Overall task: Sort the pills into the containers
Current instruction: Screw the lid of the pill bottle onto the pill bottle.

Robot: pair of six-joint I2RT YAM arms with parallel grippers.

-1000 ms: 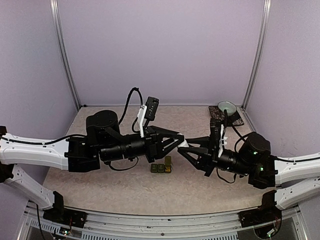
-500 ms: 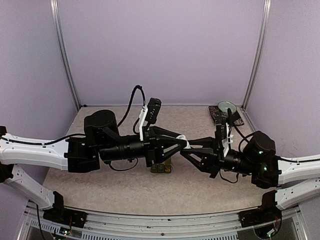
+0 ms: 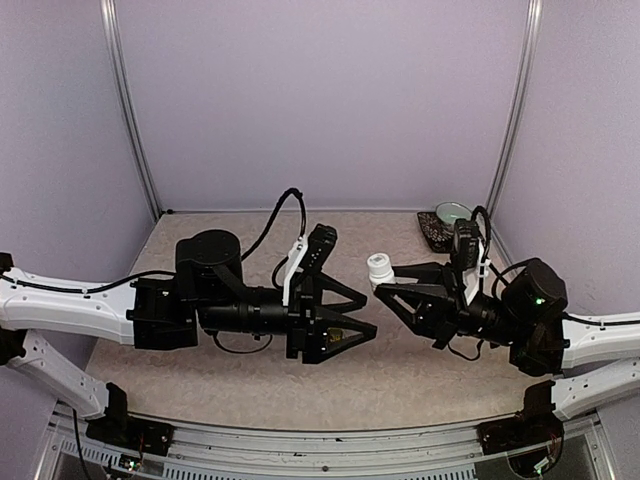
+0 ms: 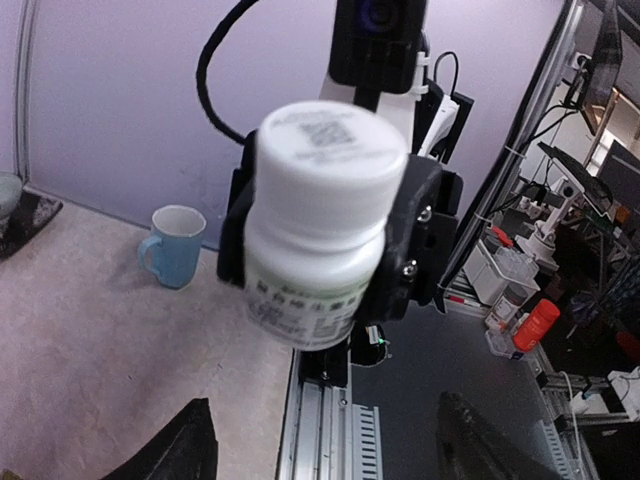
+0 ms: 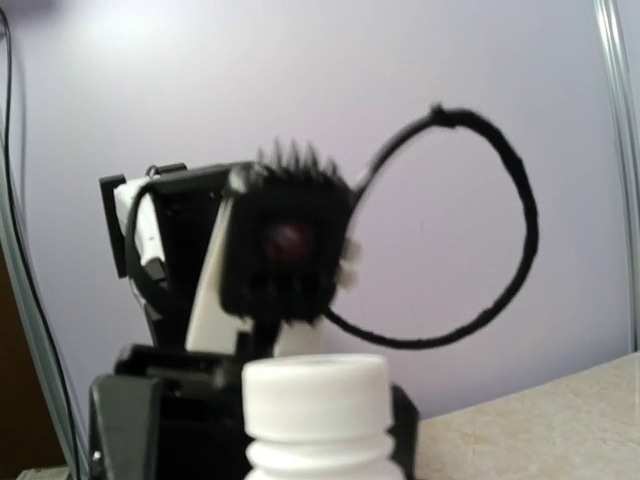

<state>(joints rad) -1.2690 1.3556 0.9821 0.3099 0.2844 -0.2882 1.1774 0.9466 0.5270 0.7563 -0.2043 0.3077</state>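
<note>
My right gripper [image 3: 384, 284] is shut on a white pill bottle [image 3: 380, 268], held up above the table with its white cap on. From the left wrist the bottle [image 4: 320, 220] fills the middle of the view, clamped between the right gripper's black fingers [image 4: 415, 240]. Its cap [image 5: 315, 405] sits at the bottom of the right wrist view. My left gripper [image 3: 352, 325] is open and empty, a little left of and below the bottle; its fingers [image 4: 175, 445] stand wide apart. The containers are almost wholly hidden under the left gripper. No pills show.
A green bowl [image 3: 453, 212] on a dark saucer [image 3: 436, 233] stands at the back right corner. A pale blue mug [image 4: 175, 245] stands on the table behind the right arm. The table's metal front rail [image 4: 325, 430] runs below the bottle.
The two grippers were together at the bottle. My left gripper has opened, let go and drawn back lower. The right gripper has carried the bottle up and to the right.
</note>
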